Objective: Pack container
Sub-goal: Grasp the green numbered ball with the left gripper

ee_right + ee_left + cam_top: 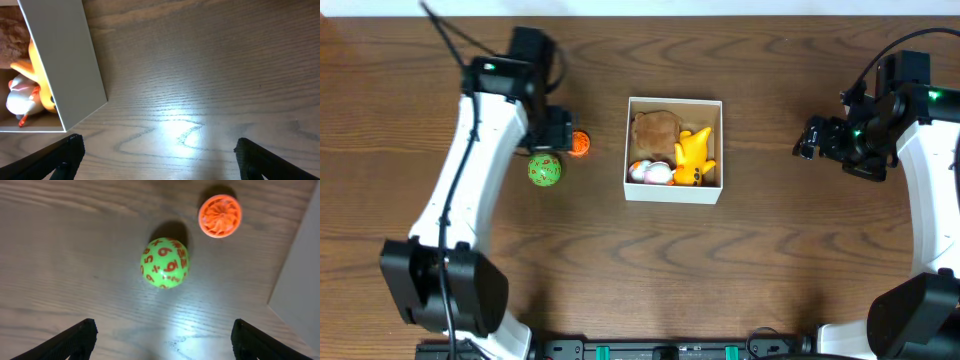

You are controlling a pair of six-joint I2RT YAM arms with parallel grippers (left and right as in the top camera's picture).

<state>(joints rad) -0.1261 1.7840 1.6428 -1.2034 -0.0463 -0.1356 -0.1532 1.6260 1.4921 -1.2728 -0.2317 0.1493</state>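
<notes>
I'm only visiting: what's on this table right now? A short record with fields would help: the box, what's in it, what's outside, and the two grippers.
Container: white-walled box, open on top
Inside it: brown plush toy, yellow toy, white-and-orange toy
Outside, on the left arm's side: green numbered ball, orange ridged toy
Left gripper: open, empty, near the green numbered ball
Right gripper: open, empty, over the table beside the container

Wooden table [740, 270]. Green ball [544, 170] with orange numerals; orange ridged ball [579, 144] just beside it, up-right, apart. Brown plush [655, 130], yellow figure [694, 155], white toy [655, 173]: clustered further right of the green ball.
</notes>
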